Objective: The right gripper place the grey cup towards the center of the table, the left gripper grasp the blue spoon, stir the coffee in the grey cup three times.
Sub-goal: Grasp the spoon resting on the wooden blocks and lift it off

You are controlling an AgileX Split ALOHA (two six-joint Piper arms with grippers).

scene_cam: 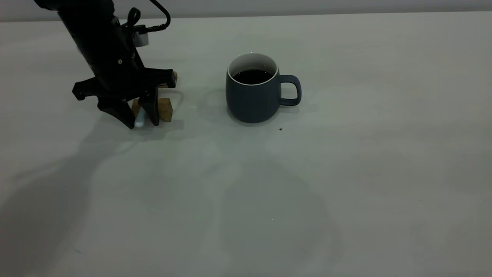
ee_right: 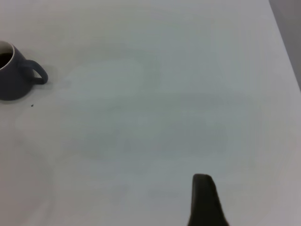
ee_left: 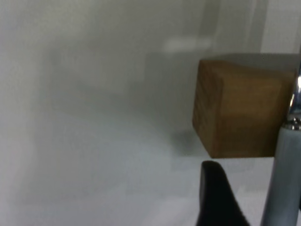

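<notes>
The grey cup (scene_cam: pixel 251 98) stands upright near the middle of the table (scene_cam: pixel 307 184), with its handle toward the right. It holds dark coffee (scene_cam: pixel 251 76). Far from it at the left, my left gripper (scene_cam: pixel 141 122) reaches down to the table. Its two fingers stand apart on either side of the blue spoon (scene_cam: pixel 139 120). In the left wrist view one black finger (ee_left: pixel 215 193) stands clear of the spoon's pale handle (ee_left: pixel 282 183). Of my right gripper only one dark finger (ee_right: pixel 203 200) shows, over bare table, with the cup (ee_right: pixel 14 77) far off.
Two small wooden blocks sit at the left gripper: one (scene_cam: pixel 166 109) just behind the spoon, the other (scene_cam: pixel 175 79) farther back. The near block (ee_left: pixel 240 113) shows at the right of the left wrist view. A tiny dark speck (scene_cam: pixel 281 129) lies in front of the cup.
</notes>
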